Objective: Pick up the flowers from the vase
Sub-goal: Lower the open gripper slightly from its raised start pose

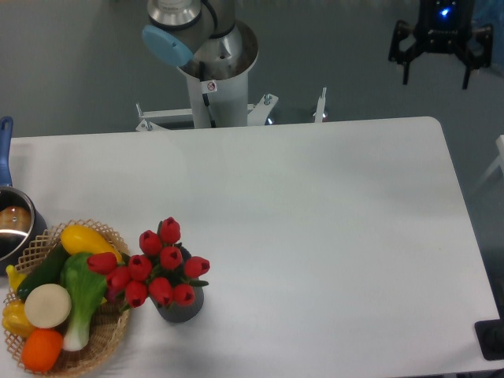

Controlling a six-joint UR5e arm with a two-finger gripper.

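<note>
We see the flowers standing in the vase near the front edge of the table, toward its left end, just beside the wicker basket of vegetables. A steel pot sits at the left edge. The gripper hangs beyond the table's far right corner, well apart from the flowers, its fingers spread and holding nothing.
</note>
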